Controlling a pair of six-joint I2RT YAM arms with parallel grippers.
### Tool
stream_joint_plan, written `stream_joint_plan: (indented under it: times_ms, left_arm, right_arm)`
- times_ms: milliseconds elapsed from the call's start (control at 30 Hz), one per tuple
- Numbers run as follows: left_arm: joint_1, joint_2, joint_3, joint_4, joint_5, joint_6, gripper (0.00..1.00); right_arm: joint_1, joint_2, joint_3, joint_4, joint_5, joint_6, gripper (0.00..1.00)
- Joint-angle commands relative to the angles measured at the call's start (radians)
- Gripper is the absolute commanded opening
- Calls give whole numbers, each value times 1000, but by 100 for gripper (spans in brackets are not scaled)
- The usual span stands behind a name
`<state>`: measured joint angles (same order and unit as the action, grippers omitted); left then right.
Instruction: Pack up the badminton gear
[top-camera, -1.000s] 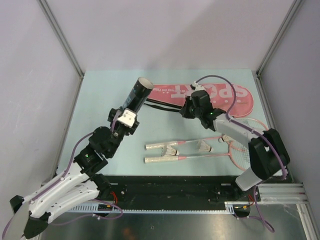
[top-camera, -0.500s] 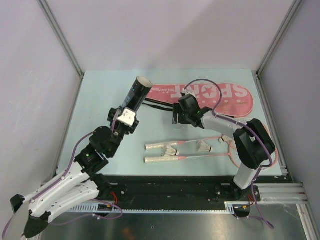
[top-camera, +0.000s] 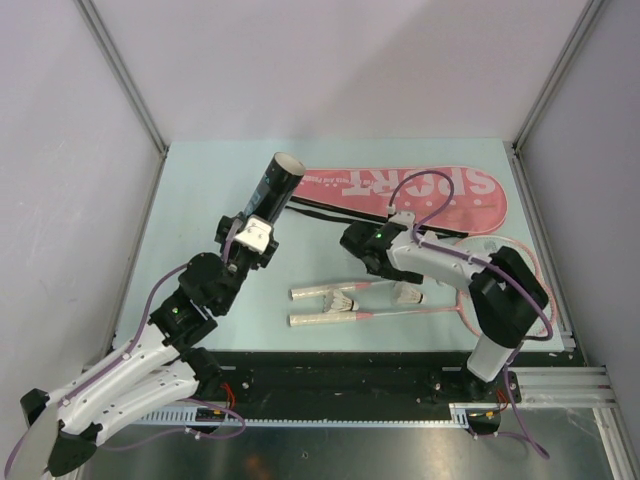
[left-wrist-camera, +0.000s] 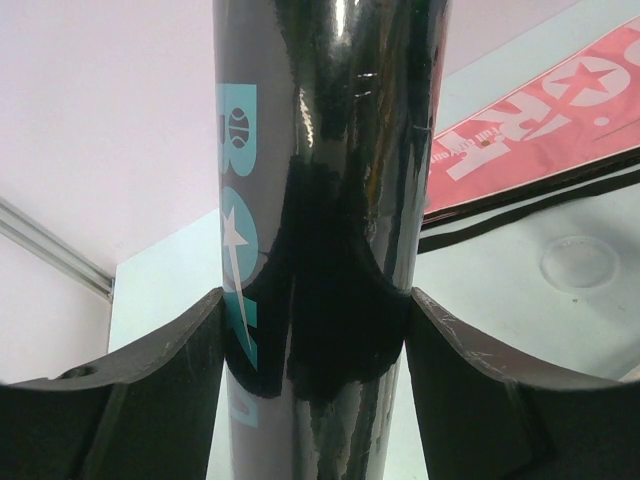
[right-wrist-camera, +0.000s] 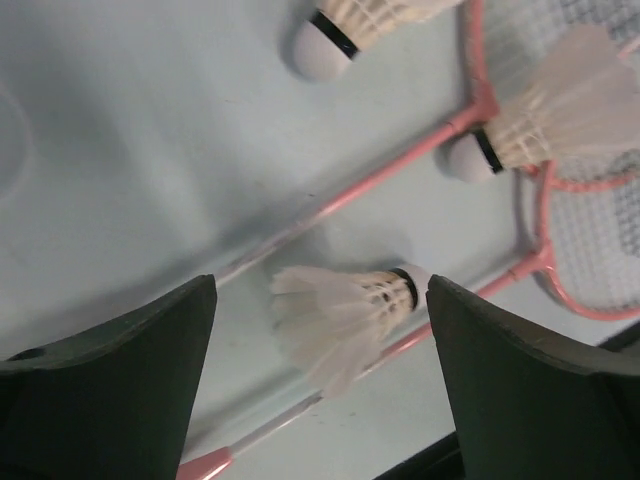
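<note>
My left gripper (top-camera: 258, 222) is shut on the black lettered tube (top-camera: 276, 186), which tilts up and away with its open end at the top. In the left wrist view the tube (left-wrist-camera: 330, 150) fills the gap between the fingers of the left gripper (left-wrist-camera: 313, 295). My right gripper (top-camera: 357, 248) hangs open above the two pink rackets (top-camera: 375, 314). In the right wrist view a white shuttlecock (right-wrist-camera: 345, 305) lies on the table below the wide gap of the right gripper (right-wrist-camera: 320, 287), across a racket shaft (right-wrist-camera: 340, 200). Two more shuttlecocks (right-wrist-camera: 350, 25) (right-wrist-camera: 555, 120) lie beyond it.
The pink SPORT bag (top-camera: 400, 187) lies flat along the back of the table, its black strap (top-camera: 318, 211) trailing toward the middle. The racket heads (top-camera: 480, 300) lie under the right arm. Grey walls close in the left, right and back sides.
My right gripper has gone from shut to open and has moved from over the bag, right and nearer, to above the rackets. The left arm and tube have not moved.
</note>
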<state>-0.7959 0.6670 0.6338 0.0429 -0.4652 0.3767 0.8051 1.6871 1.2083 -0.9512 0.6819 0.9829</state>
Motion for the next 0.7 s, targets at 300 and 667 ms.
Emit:
stream_joint_plan:
  times_ms: [300, 667]
  left_arm:
    - [0, -27, 14, 66, 19, 1, 21]
    - [-2, -18, 14, 64, 23, -2, 21]
  right_arm:
    - [83, 83, -21, -210, 219, 261, 68]
    - [71, 60, -113, -55, 165, 163, 54]
